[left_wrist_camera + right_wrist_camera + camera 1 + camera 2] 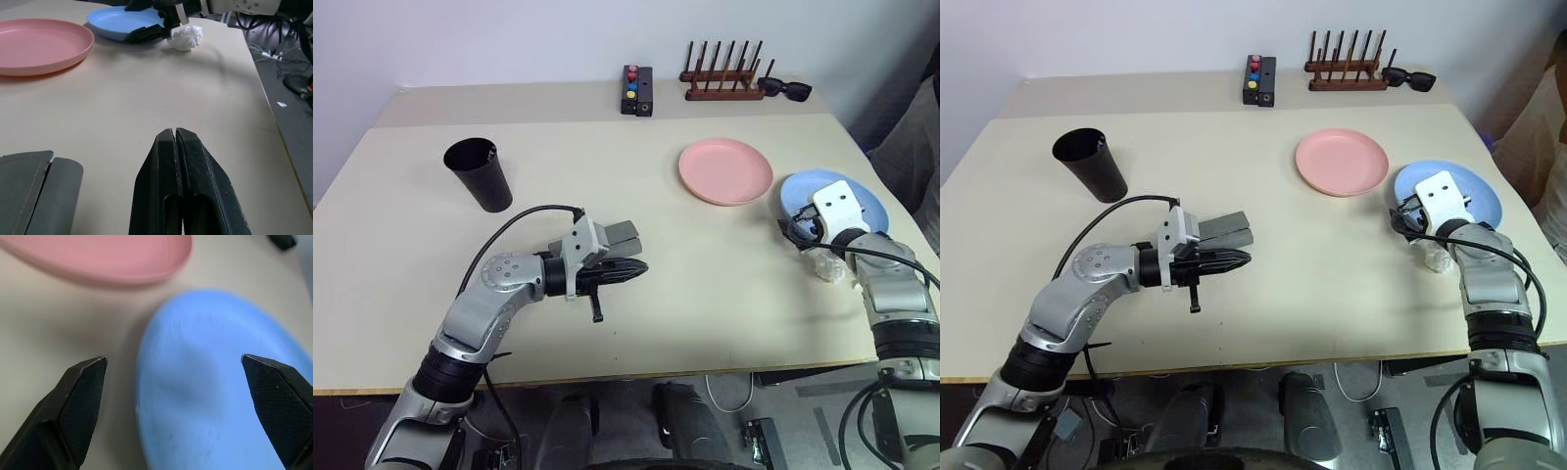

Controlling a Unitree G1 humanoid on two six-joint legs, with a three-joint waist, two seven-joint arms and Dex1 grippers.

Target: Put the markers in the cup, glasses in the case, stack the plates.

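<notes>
No readable writing or brand on anything; the logo on the grey case [625, 235] cannot be made out. On the pale table [705, 284], the left pincer [175, 147] has its 2 black fingers pressed flat together, nothing between them, pointing toward the robot's right and hanging over bare table. The case lies just beside that pincer, on its far side; whether it touches the wrist cannot be told. A short dark stick [596, 307] hangs or lies just below the left pincer; too small to say whether it is a marker. The black cup [480, 174] stands upright, well apart from the left pincer, toward the far left of the table. The right pincer [173, 382] stands wide, its 2 fingertips [88, 382] spread to either side of the near left rim of the light blue plate [862, 201], holding nothing; in the right wrist view the plate fills the gap between the fingers, and whether a finger touches the rim cannot be told. The salmon pink plate [725, 170] lies just beside the blue one, to its left and a little farther back, the 2 apart and unstacked. A crumpled white wad [186, 37] lies on the table near the right pincer, at the blue plate's near edge. Along the far edge: a small black box with red, blue and yellow buttons [636, 90], a wooden peg rack [722, 73], and solid black sunglasses [785, 89] beside it.
</notes>
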